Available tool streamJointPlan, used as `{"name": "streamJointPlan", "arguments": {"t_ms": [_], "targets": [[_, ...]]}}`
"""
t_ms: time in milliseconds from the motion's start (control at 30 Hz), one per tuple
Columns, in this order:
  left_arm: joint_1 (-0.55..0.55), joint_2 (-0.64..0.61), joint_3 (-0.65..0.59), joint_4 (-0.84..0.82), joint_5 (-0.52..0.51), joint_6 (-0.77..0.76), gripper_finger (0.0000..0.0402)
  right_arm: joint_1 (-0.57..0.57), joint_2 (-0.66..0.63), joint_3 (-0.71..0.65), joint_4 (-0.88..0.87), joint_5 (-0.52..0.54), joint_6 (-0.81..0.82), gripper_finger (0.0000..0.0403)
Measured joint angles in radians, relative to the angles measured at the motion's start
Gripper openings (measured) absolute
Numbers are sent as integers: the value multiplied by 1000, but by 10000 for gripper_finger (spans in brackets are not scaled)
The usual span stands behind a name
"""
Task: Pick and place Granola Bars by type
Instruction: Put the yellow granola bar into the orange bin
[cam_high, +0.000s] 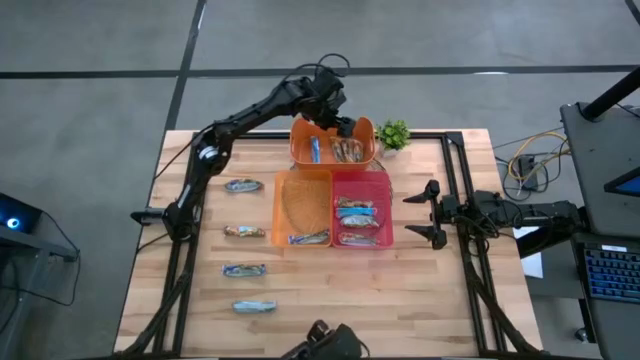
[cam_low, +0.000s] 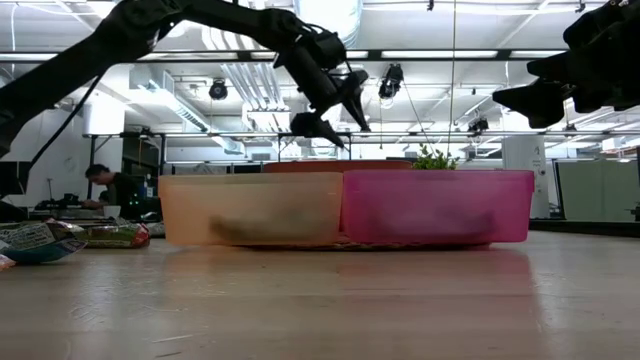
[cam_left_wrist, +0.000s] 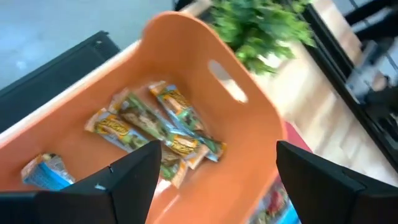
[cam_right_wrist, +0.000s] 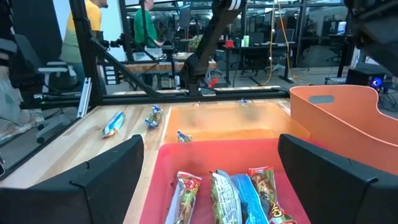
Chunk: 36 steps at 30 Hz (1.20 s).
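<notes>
High view: left gripper (cam_high: 345, 128) hovers over round orange bin (cam_high: 300, 146), fingers spread, nothing held. Directly below it, brownish-green granola bars (cam_left_wrist: 158, 124) piled inside bin, one blue bar (cam_left_wrist: 45, 171) apart beside them. Right gripper (cam_high: 428, 214) waits, jaws wide, empty, beside pink bin (cam_high: 386, 205) holding more bars.

Small green potted plant (cam_high: 393, 133), wooden table (cam_high: 430, 290), three plastic bins (cam_high: 307, 205)

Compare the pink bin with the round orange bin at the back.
The pink bin is rectangular and sits near the table's middle; the orange bin has rounded walls and sits at the back edge. The open left gripper hovers over the orange bin, not the pink one. Both hold granola bars.
</notes>
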Motion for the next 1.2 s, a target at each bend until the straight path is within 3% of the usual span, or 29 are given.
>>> {"name": "streamJointPlan", "arguments": {"t_ms": [300, 467, 700, 833, 1200], "targets": [[-36, -95, 4, -97, 144, 211, 296, 0, -1, 0, 0, 0, -1, 359], [-90, -151, 4, -227, 130, 354, 296, 0, 0, 0, 0, 0, 0, 359], [-199, -212, -10, -334, 55, 427, 296, 0, 1, 0, 0, 0, -1, 359], [-271, -271, -133, -315, 48, 421, 296, 0, -1, 0, 0, 0, 1, 359], [-484, -526, -636, -196, -18, 357, 296, 0, 0, 0, 1, 0, 0, 359]]}}
